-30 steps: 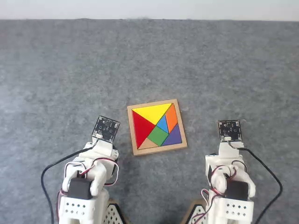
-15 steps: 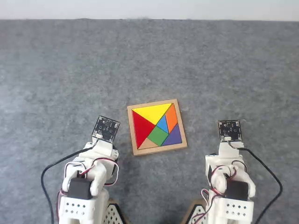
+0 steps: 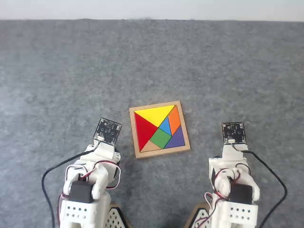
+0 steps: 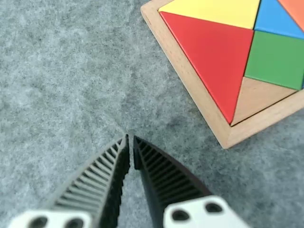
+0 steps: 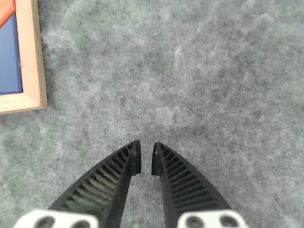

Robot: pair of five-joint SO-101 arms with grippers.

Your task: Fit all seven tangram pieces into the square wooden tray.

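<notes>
The square wooden tray (image 3: 164, 152) lay on the grey felt mat (image 3: 71, 71) between the two arms and a little ahead of them, turned slightly off the mat's edges. Being square, it offered no long axis to line up on.

Inside it sat the yellow triangle (image 3: 154, 115), red triangle (image 3: 142, 132), small blue triangle (image 3: 166, 127), orange parallelogram (image 3: 175, 119), green square (image 3: 161, 138) and purple triangle (image 3: 177, 139). The bare-wood triangle (image 4: 256, 97) at the near corner was probably the seventh piece rather than exposed tray floor. No piece lay loose on the mat, so the fitting looked finished.

The left gripper (image 4: 130, 142) was the nearer one, with the tray's near corner just ahead and off to its inner side. Its jaws were pressed almost together and held nothing. The right gripper (image 5: 145, 159) sat farther off, over plain mat, with the tray's rim (image 5: 29, 57) well to its inner side. Its jaws were drawn to a narrow slit and were also empty. Both arms were folded back low near their bases, which read as a rest pose.
</notes>
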